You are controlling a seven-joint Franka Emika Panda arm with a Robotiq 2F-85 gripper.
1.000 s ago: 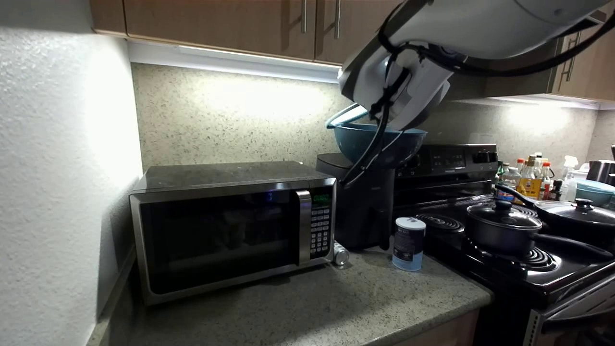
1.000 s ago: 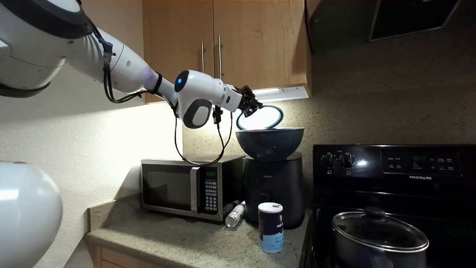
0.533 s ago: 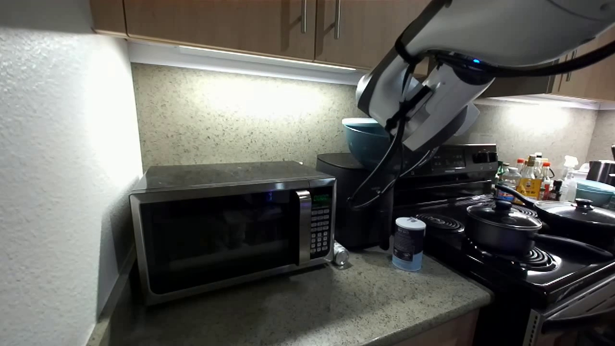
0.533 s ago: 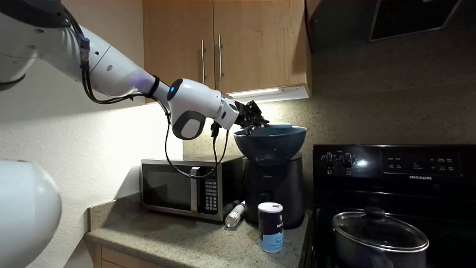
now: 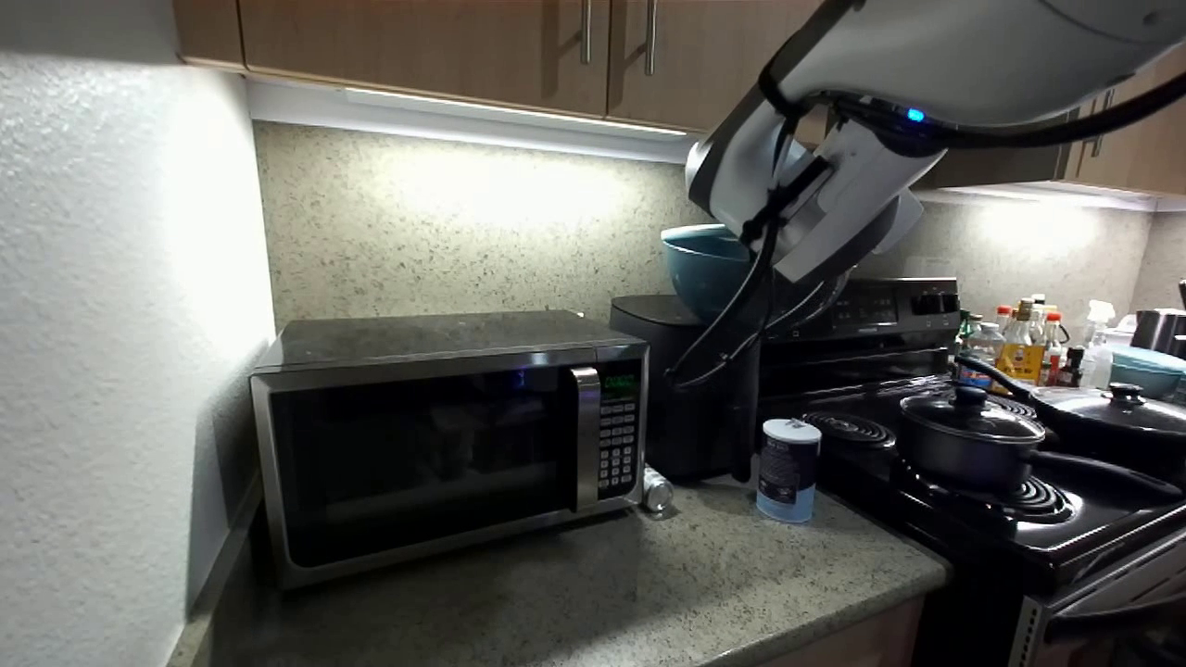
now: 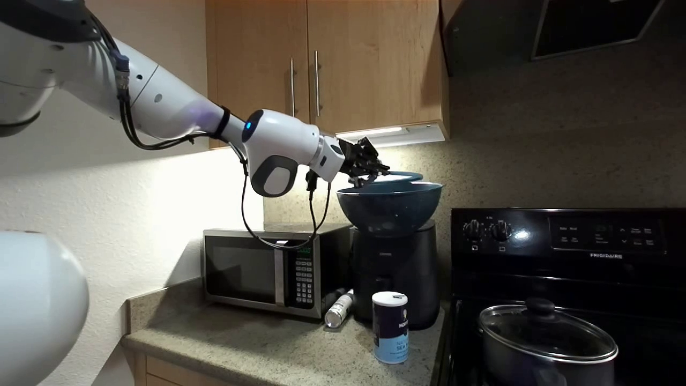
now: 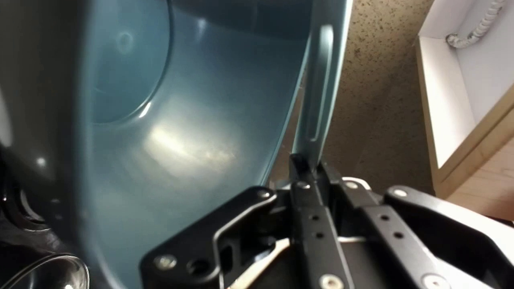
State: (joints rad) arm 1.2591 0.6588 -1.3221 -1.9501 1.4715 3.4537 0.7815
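The gripper (image 7: 310, 166) is clamped on the edge of a blue lid (image 7: 318, 92), seen nearly edge-on in the wrist view, and holds it at a low slant just above the rim of a blue bowl (image 7: 213, 92); whether the two touch cannot be told. The bowl sits on the fryer (image 6: 394, 260), with the microwave (image 6: 241, 268) next to it, a bottle (image 6: 338, 311) lying between these two and a salt can (image 6: 390, 328) upright in front on the counter (image 6: 257, 338). Farther out are the stove (image 6: 632, 236) with a pot (image 6: 552, 351) on it and, overhead, the cabinet (image 6: 375, 64).
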